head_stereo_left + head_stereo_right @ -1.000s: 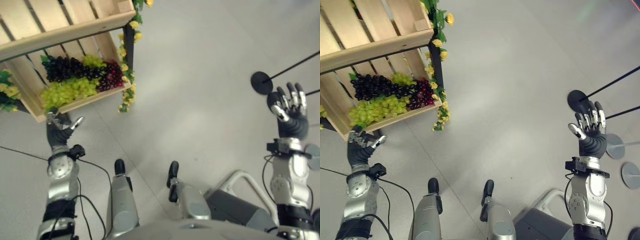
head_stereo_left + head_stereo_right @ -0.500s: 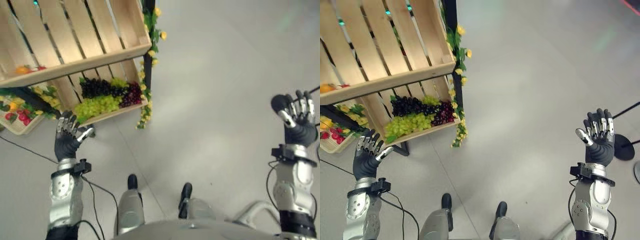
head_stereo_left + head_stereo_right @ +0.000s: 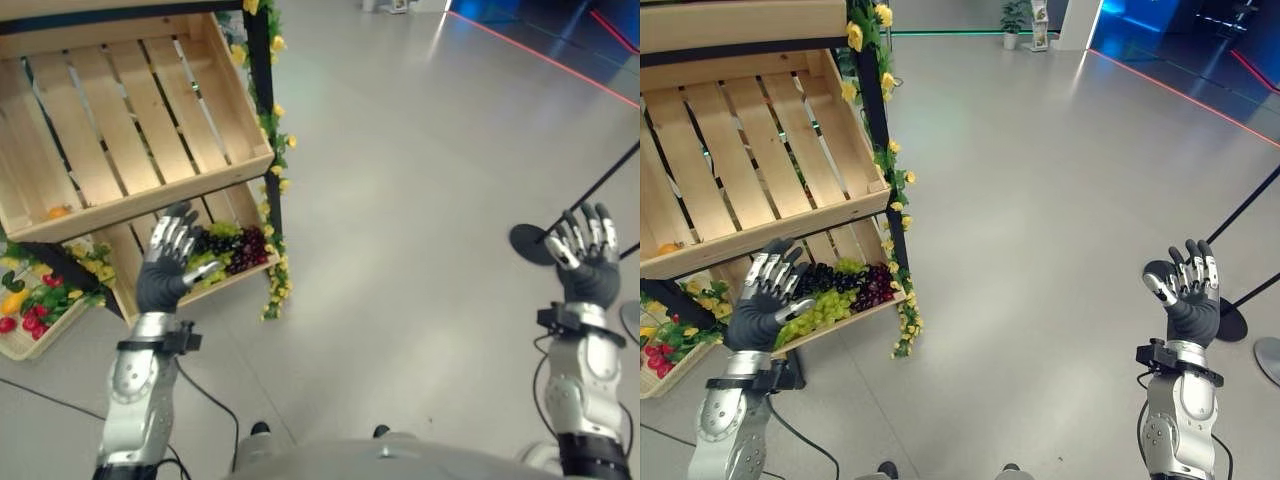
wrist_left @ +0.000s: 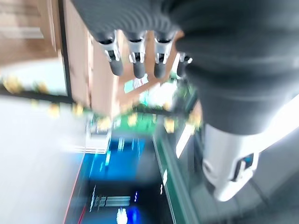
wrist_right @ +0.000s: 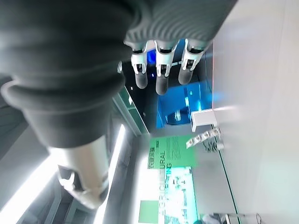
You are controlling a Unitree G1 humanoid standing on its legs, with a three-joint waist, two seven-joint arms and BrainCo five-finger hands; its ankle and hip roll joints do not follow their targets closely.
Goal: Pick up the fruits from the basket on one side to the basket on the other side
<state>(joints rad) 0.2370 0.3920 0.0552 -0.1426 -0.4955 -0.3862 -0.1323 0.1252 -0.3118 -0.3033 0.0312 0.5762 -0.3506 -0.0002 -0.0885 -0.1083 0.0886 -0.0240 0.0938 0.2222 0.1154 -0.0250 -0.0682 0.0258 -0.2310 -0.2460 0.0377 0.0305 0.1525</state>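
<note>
A wooden crate shelf [image 3: 120,200] stands at the left with dark, red and green grape bunches [image 3: 845,285] in its lower crate. My left hand [image 3: 168,268] is raised in front of that lower crate, fingers spread and empty. An orange fruit [image 3: 58,212] lies in the upper crate's [image 3: 760,160] front left corner. At the right, my right hand [image 3: 1185,290] is held up over bare floor, fingers straight, holding nothing. A low basket [image 3: 22,343] with red and yellow fruit and leaves sits on the floor at the far left.
Yellow flower garlands [image 3: 275,190] run down the shelf's black corner post. A barrier pole with a round black base [image 3: 530,243] stands on the floor near my right hand. A second grey round base [image 3: 1266,358] lies at the right edge.
The view has tilted upward, showing more of the shelf and the room. My left hand has risen from below the lower crate to in front of it. The right hand stays raised.
</note>
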